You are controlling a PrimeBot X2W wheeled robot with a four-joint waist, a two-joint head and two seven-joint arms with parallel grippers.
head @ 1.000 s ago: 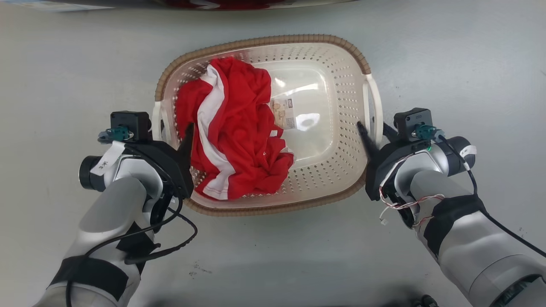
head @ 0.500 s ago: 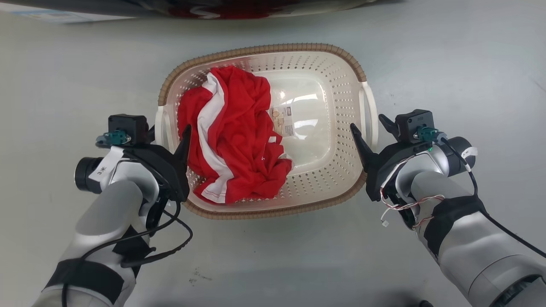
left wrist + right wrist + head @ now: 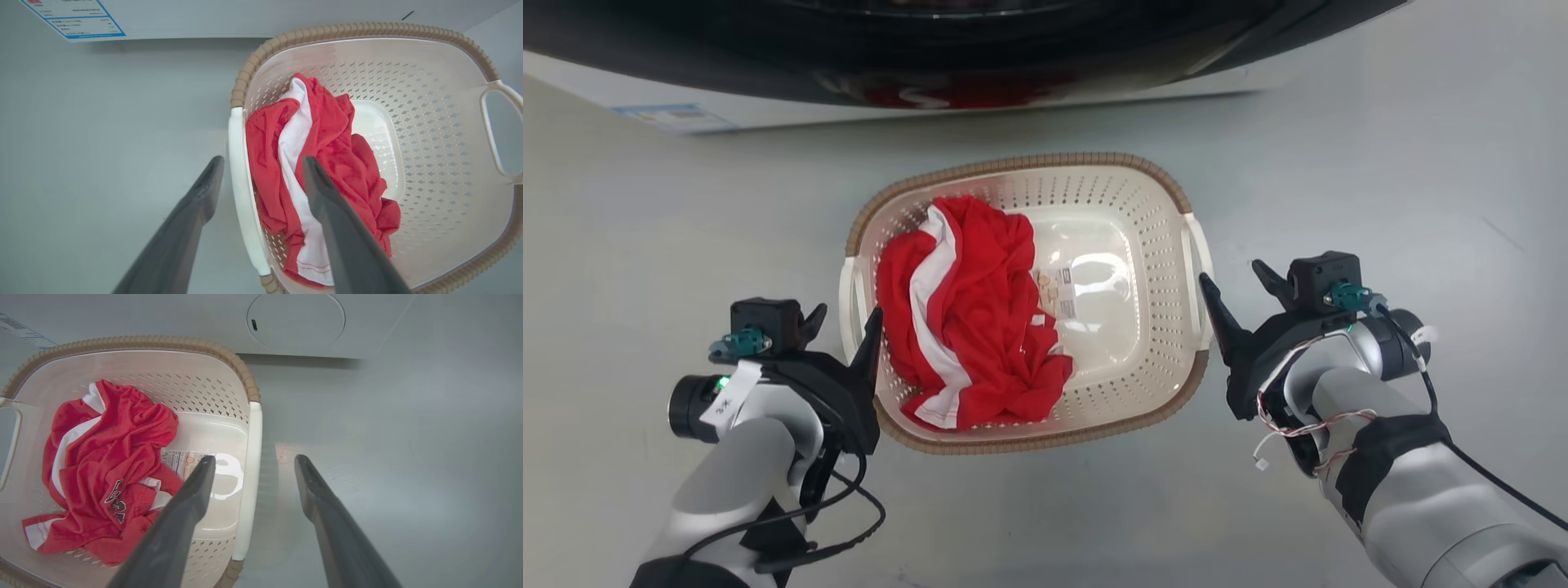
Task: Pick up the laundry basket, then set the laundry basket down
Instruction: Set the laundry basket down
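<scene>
Head view: the left gripper (image 3: 847, 310) sits at the lower left, a matte black wedge on a silver-grey forearm with a black cable (image 3: 870, 523) looping below it; its jaws are apart, two long tapering fingers standing either side of the basket's left handle (image 3: 852, 302) and clamped on nothing; in the left wrist view that smooth white bar runs up between the two fingers. The basket (image 3: 1094, 192) rests on the floor (image 3: 1380, 163), a smooth pale grey surface, between the two arms; it is a rounded rectangle of glossy cream plastic, its walls pierced by rows of small holes, its base plain and shiny, its rim a brown ribbed band that looks woven. A crumpled red shirt (image 3: 980, 327) with a broad white stripe fills the basket's left half; just to its right a small printed label (image 3: 1058, 292) lies flat on the base. The right handle (image 3: 1199, 245) is a slim white loop; the right gripper (image 3: 1229, 271) is close beside it, jaws apart and empty, the inner fingertip by the handle and the outer one over the floor; thin red and white wires (image 3: 1298, 425) curl along that wrist. Beyond the basket stands a white washer (image 3: 1094, 90) with a dark curved door.
</scene>
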